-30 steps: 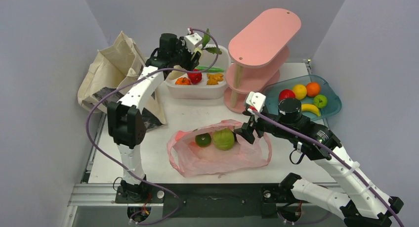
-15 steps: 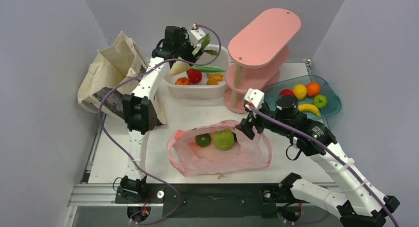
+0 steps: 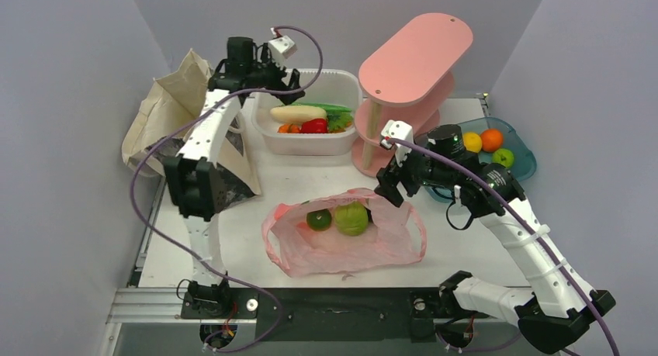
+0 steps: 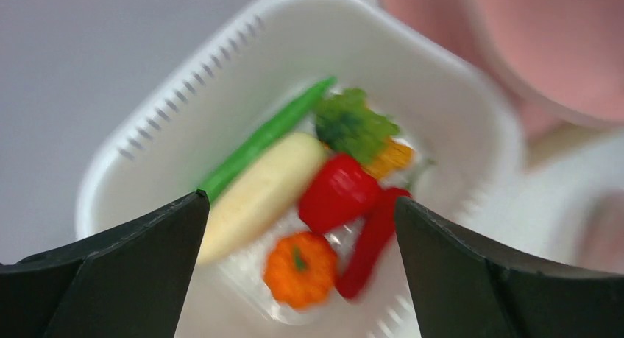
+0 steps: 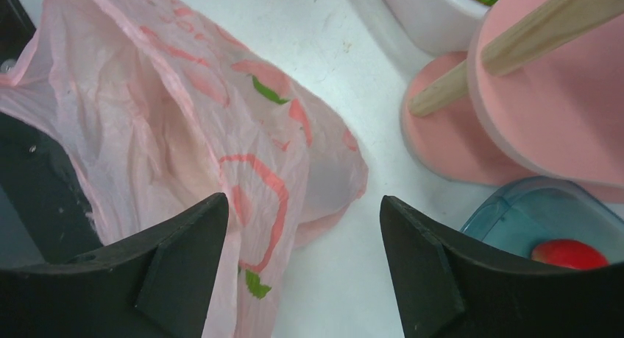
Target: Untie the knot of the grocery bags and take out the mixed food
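Nothing is coming through as readable words or numbers from here. The pink bag (image 5: 169,117) is showing red and green print, but the crumpled marks are not forming any letters.

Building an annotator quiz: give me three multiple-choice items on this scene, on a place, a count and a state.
1. Where does the white radish lie? A) in the white tub B) in the blue tray C) on the pink shelf
2. How many green items show inside the pink bag? A) one B) two C) four
3. How is the left gripper? A) shut on the radish B) shut on the bag C) open, empty
Key: 1 A, it lies beside the red pepper; 2 B, one dark, one paler; 3 C, fingers apart, nothing between.
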Robot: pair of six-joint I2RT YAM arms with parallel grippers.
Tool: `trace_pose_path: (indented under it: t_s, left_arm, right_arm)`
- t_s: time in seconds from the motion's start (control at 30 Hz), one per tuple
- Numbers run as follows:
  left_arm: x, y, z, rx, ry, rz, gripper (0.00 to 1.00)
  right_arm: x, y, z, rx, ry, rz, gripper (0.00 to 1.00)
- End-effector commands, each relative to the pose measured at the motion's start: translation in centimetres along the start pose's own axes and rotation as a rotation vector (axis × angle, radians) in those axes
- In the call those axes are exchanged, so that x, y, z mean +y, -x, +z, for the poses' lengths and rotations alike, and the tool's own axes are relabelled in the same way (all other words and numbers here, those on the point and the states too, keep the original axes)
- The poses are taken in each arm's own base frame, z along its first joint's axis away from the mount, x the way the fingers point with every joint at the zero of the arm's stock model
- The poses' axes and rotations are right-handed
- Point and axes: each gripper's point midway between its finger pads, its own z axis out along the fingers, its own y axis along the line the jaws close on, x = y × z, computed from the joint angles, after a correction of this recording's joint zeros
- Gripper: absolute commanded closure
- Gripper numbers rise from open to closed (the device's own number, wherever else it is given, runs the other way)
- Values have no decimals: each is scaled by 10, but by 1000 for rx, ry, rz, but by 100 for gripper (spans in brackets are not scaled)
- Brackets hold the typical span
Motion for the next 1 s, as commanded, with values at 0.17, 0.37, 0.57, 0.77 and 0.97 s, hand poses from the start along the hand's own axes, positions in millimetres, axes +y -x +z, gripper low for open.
trace_pose_path:
  t_s: [0.17, 0.37, 0.57, 0.77, 0.97]
  left_arm:
    - [-215, 38, -198, -157, -430, 235, 3]
    - [-334, -46, -267, -110, -655, 732, 3]
    - [-394, -76, -264, -80, -803, 836, 3]
    - [-394, -121, -209, 90, -849, 858, 10]
    - [-360, -165, -155, 289, -789, 895, 10]
  right_arm:
    - [35, -44, -28, 114, 132, -65, 28]
    - [50, -60, -27, 110, 173, 4, 28]
    - [53, -78, -11, 164, 190, 57, 25]
    - [43, -60, -1, 129, 161, 96, 25]
    - [39, -39, 3, 103, 167, 112, 25]
